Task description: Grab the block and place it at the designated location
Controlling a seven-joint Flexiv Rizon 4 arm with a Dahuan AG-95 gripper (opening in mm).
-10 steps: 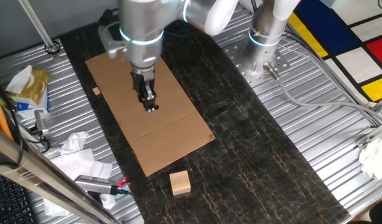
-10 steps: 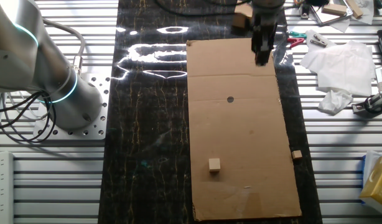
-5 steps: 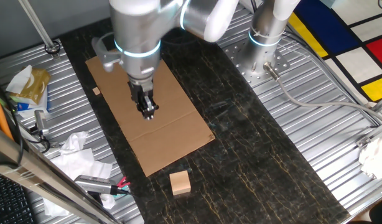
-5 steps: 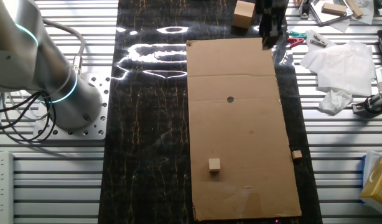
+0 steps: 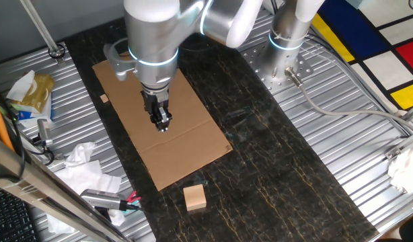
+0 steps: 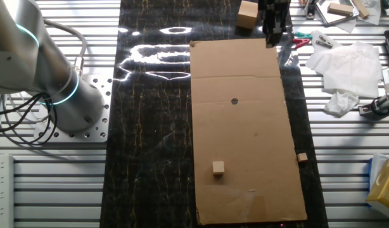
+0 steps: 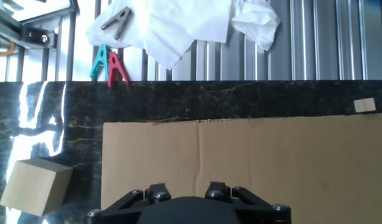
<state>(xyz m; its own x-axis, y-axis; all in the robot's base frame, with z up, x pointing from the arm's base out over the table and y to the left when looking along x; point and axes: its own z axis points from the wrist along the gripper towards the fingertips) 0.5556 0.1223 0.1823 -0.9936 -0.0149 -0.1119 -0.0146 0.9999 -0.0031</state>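
Note:
The block point(image 5: 194, 197) is a pale tan wooden cube. It sits on the black table just off the cardboard's near end. It also shows in the other fixed view point(image 6: 248, 14) and at the hand view's lower left point(image 7: 35, 185). My gripper point(image 5: 162, 124) hangs above the brown cardboard sheet point(image 5: 186, 144), apart from the block. Its fingers look close together and hold nothing. In the other fixed view the gripper point(image 6: 271, 42) is over the sheet's corner, right of the block. The black dot point(image 6: 234, 101) is bare on the sheet. The hand view shows the hand's dark body point(image 7: 188, 210).
A much smaller tan cube point(image 6: 218, 167) lies on the cardboard's far end. A tiny tan chip point(image 6: 301, 157) lies beside the sheet. Red and teal clips point(image 7: 110, 65), white tissue point(image 6: 343, 60) and tools lie on the metal slats. The arm's base point(image 6: 61, 95) stands beside the black strip.
My gripper has moved along the cardboard toward the end where the block sits, then almost stopped. The block, small cube and chip have not moved.

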